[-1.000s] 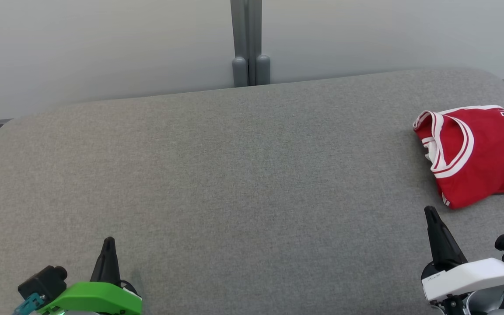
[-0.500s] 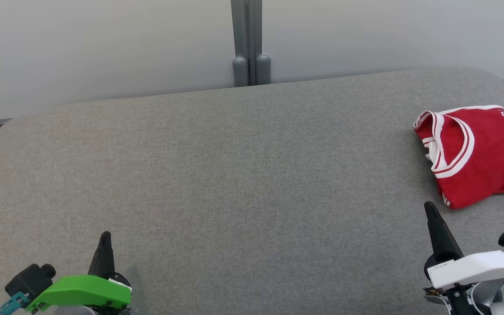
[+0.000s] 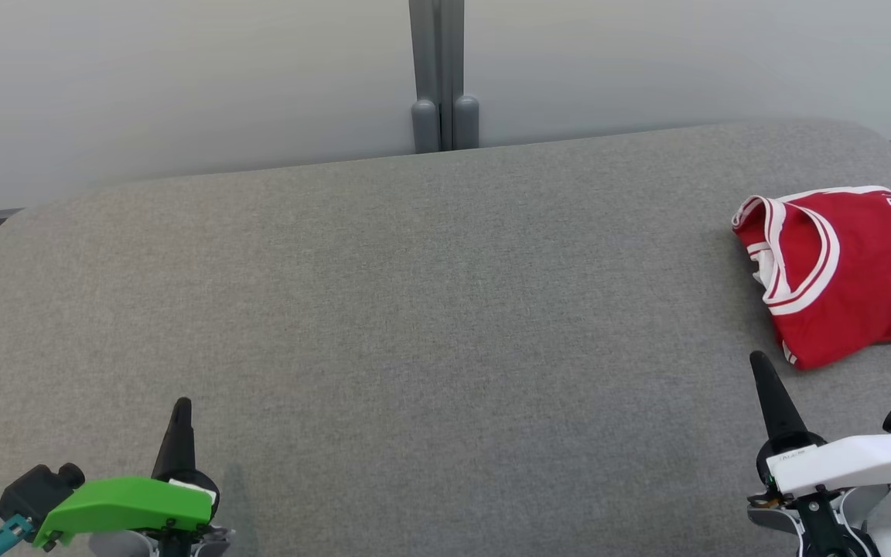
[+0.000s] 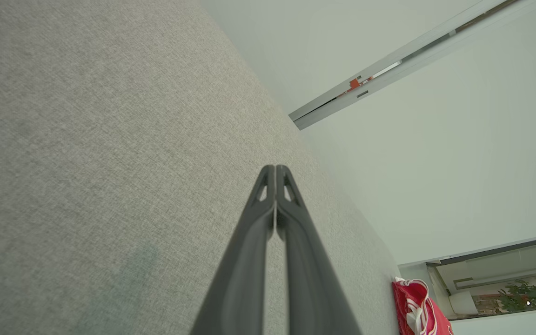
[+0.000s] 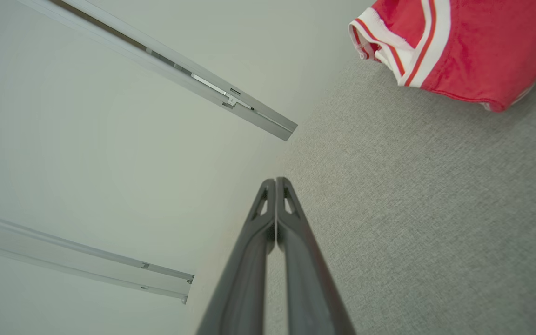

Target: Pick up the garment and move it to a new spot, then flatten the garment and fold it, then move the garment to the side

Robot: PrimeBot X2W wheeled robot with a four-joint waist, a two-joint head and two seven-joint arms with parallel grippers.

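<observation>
Nearest the robot, the left claw (image 3: 181,404) and the right claw (image 3: 759,360) sit low at the near edge of the grey fabric-covered table (image 3: 430,309). Each has its two dark fingers pressed tip to tip and clenched on nothing. With both claws empty, apart from each other and clear of the cloth, this looks like a parked pose. I judge the folding done and the garment already set aside.

A red basketball jersey (image 3: 840,271) lies just ahead of the right claw and a little to its right. It is close to the fingertips but not touching them, and it is well away to the right of the left claw. It is folded into a compact, fairly flat packet, neck opening toward the table's middle. White-and-red striped trim runs round the neck and armhole, and dark white-edged lettering is cut off at the picture's edge. One lower corner pokes out slightly.

Beyond the claws are bare table and then a pale wall with a grey post (image 3: 438,77).
</observation>
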